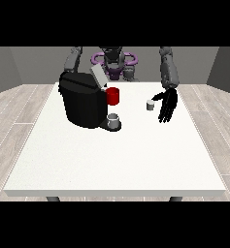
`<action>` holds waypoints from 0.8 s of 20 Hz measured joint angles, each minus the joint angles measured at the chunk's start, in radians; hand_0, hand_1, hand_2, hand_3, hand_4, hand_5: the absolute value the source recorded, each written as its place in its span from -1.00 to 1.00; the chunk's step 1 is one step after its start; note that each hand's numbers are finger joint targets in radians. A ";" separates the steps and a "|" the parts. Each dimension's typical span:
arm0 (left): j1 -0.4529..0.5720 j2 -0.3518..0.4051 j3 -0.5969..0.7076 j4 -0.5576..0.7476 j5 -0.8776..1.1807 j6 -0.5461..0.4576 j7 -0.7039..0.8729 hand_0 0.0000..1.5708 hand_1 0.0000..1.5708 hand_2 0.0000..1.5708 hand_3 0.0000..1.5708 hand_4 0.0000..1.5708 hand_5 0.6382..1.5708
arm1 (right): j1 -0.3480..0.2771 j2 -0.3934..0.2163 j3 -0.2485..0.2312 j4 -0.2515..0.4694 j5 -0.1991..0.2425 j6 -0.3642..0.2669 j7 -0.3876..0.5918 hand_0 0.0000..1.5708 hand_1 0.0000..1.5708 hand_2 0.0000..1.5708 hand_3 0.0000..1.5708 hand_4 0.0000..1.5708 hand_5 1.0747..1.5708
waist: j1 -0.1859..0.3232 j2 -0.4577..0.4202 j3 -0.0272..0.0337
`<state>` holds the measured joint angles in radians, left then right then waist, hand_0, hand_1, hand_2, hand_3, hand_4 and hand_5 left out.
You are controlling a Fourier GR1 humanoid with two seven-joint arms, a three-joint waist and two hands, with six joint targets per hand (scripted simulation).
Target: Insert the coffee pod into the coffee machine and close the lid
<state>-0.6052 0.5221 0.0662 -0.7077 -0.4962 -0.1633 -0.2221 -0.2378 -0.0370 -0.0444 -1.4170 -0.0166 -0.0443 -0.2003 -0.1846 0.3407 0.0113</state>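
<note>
White table (136,160) with one coffee machine (82,104), one coffee pod (150,105), one empty, straight-fingered robot hand (168,104).

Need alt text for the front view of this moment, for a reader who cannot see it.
A black coffee machine with its lid raised stands on a white table, a grey cup at its base. The small coffee pod lies apart, beside the open hand at the view's right.

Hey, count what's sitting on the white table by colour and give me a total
Black: 1, the coffee machine
Red: 0, the pod holder is part of the machine
Grey: 2, the mug under the machine and the pod
Total: 3
</note>
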 measured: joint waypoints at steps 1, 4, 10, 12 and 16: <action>-0.005 0.001 0.001 0.006 -0.006 0.008 -0.003 -0.12 -0.12 0.10 0.00 -1.00 1.00 | -0.009 -0.001 -0.001 -0.002 -0.001 -0.002 0.009 -1.00 -1.00 -1.00 -1.00 -0.50 1.00 | 0.000 0.002 0.0012; -0.015 0.002 0.005 0.023 -0.029 0.049 -0.011 0.36 0.36 0.46 0.38 -1.00 1.00 | -0.010 -0.001 -0.003 0.002 -0.004 -0.002 0.016 -1.00 -1.00 -1.00 -1.00 -0.48 1.00 | -0.005 0.000 0.0012; -0.020 -0.017 -0.023 0.032 -0.090 0.100 -0.012 0.54 0.54 0.56 0.39 -1.00 1.00 | -0.021 -0.004 -0.015 0.040 -0.010 -0.002 0.021 -1.00 -1.00 -1.00 -1.00 -0.59 1.00 | 0.000 -0.029 0.0007; -0.020 -0.034 -0.038 0.027 -0.108 0.111 -0.003 0.61 0.61 0.59 0.40 -1.00 1.00 | -0.015 0.001 -0.013 0.064 -0.001 -0.010 0.009 -1.00 -1.00 -1.00 -1.00 -0.57 1.00 | 0.004 -0.040 0.0006; -0.006 -0.063 -0.065 0.027 -0.133 0.104 -0.007 0.64 0.64 0.63 0.42 -0.91 1.00 | 0.000 0.001 -0.021 0.095 -0.006 -0.006 -0.004 -1.00 -1.00 -1.00 -1.00 -0.54 1.00 | 0.009 -0.074 -0.0002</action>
<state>-0.6111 0.4590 0.0011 -0.6806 -0.6295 -0.0593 -0.2292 -0.2374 -0.0356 -0.0652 -1.3219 -0.0225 -0.0505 -0.2045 -0.1752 0.2671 0.0111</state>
